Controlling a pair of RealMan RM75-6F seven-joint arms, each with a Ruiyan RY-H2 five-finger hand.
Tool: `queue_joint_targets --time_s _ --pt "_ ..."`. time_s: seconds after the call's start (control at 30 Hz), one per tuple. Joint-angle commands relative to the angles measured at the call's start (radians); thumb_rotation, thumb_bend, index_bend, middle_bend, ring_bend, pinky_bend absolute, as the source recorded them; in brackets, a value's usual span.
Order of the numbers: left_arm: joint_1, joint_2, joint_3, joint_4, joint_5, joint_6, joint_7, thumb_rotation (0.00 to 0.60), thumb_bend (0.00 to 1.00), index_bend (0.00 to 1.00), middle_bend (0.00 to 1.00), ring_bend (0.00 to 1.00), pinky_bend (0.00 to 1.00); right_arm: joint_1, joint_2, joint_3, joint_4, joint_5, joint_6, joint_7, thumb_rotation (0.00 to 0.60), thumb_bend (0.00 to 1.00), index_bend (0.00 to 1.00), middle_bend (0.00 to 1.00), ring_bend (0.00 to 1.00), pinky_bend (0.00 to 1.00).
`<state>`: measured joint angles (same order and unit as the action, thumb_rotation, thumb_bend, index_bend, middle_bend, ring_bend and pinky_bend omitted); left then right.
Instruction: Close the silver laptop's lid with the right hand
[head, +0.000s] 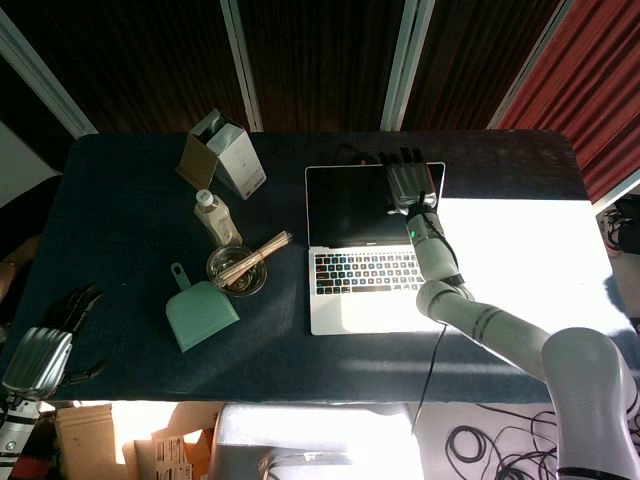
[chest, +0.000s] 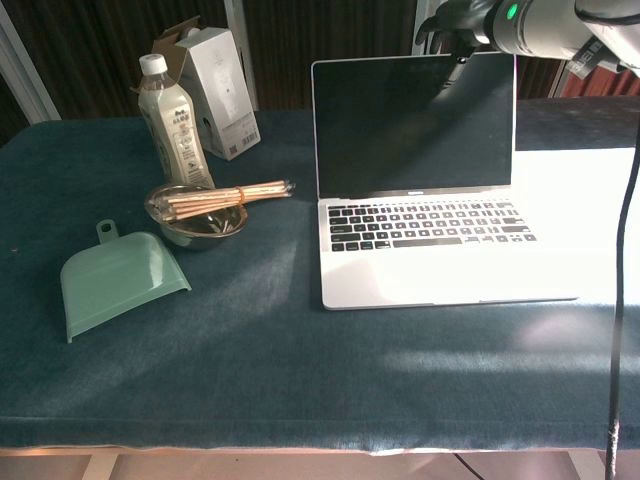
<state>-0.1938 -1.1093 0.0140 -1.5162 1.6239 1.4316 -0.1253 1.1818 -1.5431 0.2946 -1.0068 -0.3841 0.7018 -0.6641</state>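
right hand (head: 408, 182) is reaching over the keyboard with its arm stretched forward, fingers (head: 400, 160) lying extended over the top edge of the silver laptop's (chest: 420, 205) upright lid, touching it without grasping, mid-table right of the bowl (chest: 197, 218).

Dark teal cloth covers the counter (chest: 300, 380), with bright sunlight washing its right side. The silver laptop (chest: 440, 270) sits open on it, right of center. To its left stands a metal bowl (chest: 200, 225) with a bundle of sticks (chest: 230, 197) across its rim. A green dustpan (chest: 115, 280) lies in front of it. Behind, a bottle (chest: 172, 120) and, near it, a white box (chest: 215, 90).
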Motion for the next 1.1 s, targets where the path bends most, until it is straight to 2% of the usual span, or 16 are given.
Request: queue_joint_targets --time_s 0.03,0.3,0.53,0.77,1.1 --pt "-0.001 0.0 0.0 0.001 0.002 0.001 -0.001 0.6 0.04 0.0 0.0 0.0 0.13 0.003 0.0 -0.005 0.001 0.014 -0.001 -0.006 0.6 0.39 0.14 0.17 0.0 0.0" --pt "0.002 0.001 -0.001 0.002 0.0 0.009 -0.008 0.6 0.04 0.0 0.0 0.0 0.13 0.013 -0.006 -0.014 0.012 0.027 -0.017 -0.004 0.6 0.39 0.14 0.17 0.0 0.0" --pt "0.01 -0.001 -0.004 0.014 0.013 0.042 -0.028 0.6 0.04 0.0 0.0 0.0 0.13 0.01 0.021 -0.017 -0.035 0.038 -0.014 0.004 0.6 0.39 0.15 0.17 0.0 0.0" --pt "0.011 -0.002 -0.001 0.015 0.019 0.045 -0.027 0.6 0.04 0.0 0.0 0.0 0.13 -0.005 0.092 -0.03 -0.147 0.033 -0.002 0.016 0.6 0.39 0.16 0.17 0.0 0.0" --pt "0.004 -0.002 0.01 0.011 0.039 0.037 -0.026 0.6 0.04 0.0 0.0 0.0 0.13 -0.053 0.258 -0.065 -0.423 -0.02 0.071 0.04 0.6 0.39 0.16 0.17 0.0 0.0"
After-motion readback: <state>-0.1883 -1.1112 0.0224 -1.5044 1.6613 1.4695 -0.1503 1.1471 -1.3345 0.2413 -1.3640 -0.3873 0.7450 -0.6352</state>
